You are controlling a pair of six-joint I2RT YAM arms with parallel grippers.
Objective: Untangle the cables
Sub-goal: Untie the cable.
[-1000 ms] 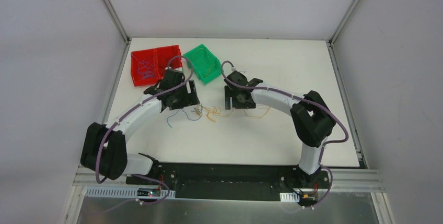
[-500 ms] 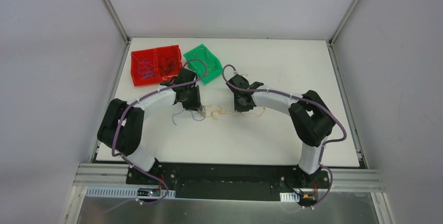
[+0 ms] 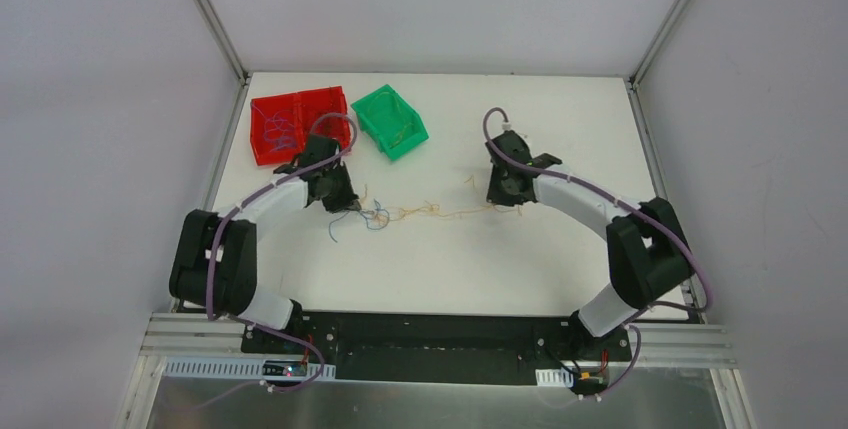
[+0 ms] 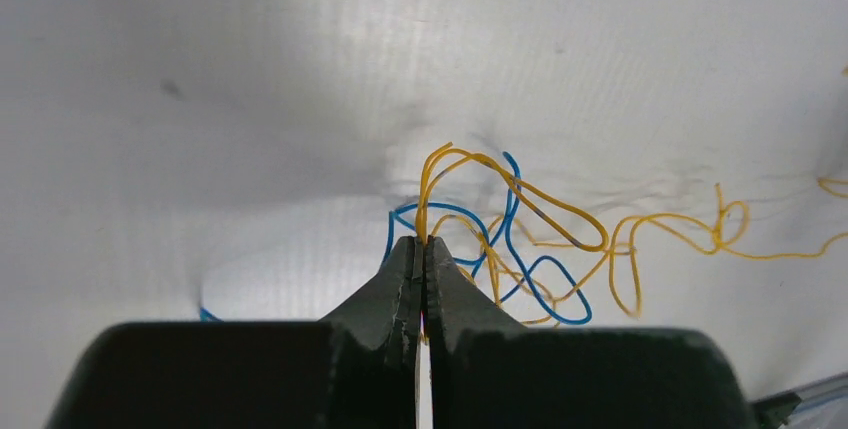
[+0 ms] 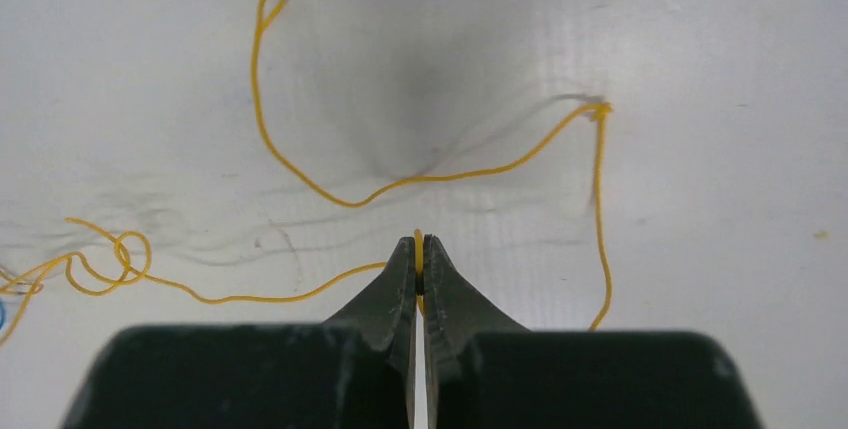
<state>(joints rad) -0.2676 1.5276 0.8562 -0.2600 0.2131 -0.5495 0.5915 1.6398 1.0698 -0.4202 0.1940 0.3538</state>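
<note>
the left arm (image 3: 270, 201) and right arm (image 3: 578, 192) have white links and bulky black joints, with a mauve hose (image 3: 337, 119) clipped along each. the left gripper (image 4: 422, 246) and right gripper (image 5: 420, 242) are black blocks narrowing into scuffed, tapered fingers (image 4: 402, 284).

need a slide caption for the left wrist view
Left gripper shut on a yellow cable that is tangled with a blue cable on the white table.

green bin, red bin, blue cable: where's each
green bin (image 3: 410, 114), top view, right wall
red bin (image 3: 254, 131), top view, left rim
blue cable (image 4: 440, 206), left wrist view, upper arc
</note>
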